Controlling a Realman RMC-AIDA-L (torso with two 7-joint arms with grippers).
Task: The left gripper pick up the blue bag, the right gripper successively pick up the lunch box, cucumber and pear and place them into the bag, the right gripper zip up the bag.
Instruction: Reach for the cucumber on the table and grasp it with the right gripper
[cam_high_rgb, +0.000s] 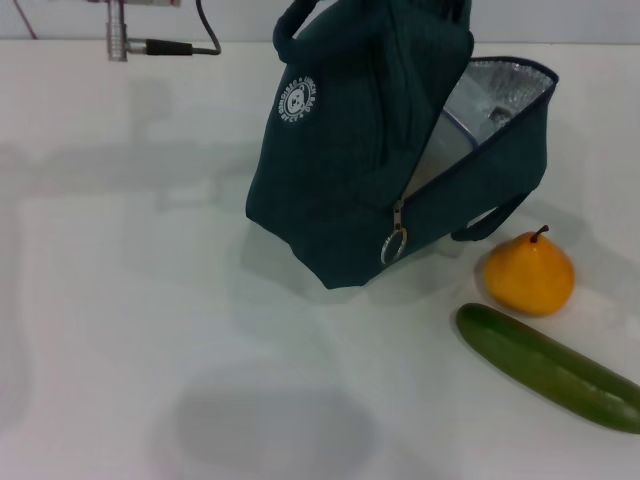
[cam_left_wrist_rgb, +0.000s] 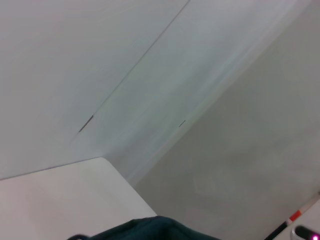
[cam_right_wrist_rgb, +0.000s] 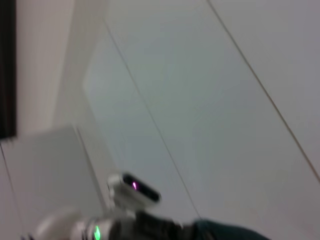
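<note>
- White counter (cam_high_rgb: 150, 300), matt and pale, carries every item; a metal connector with a black cable (cam_high_rgb: 165, 45) on the robot's arm shows above its far edge.
- Dark blue fabric lunch bag with white round logo (cam_high_rgb: 340, 170): tilted, handles out of frame at the top, apparently lifted. Zip open, silver foil lining (cam_high_rgb: 515, 85) exposed, metal ring pull (cam_high_rgb: 394, 245) hanging.
- Pale translucent container (cam_high_rgb: 465, 130): seen inside the bag mouth, probably the lunch box; judged already loaded.
- Orange-yellow pear with dark stem (cam_high_rgb: 529, 272): on the counter, just beside the bag.
- Long dark green cucumber (cam_high_rgb: 550, 367): on the counter, near the pear.
- Left end effector: grips the bag; its wrist view shows mostly pale wall, with bag fabric only at the bottom edge.
- Right end effector: unseen, state unknown.
- Outstanding: cucumber, pear, zipping.
</note>
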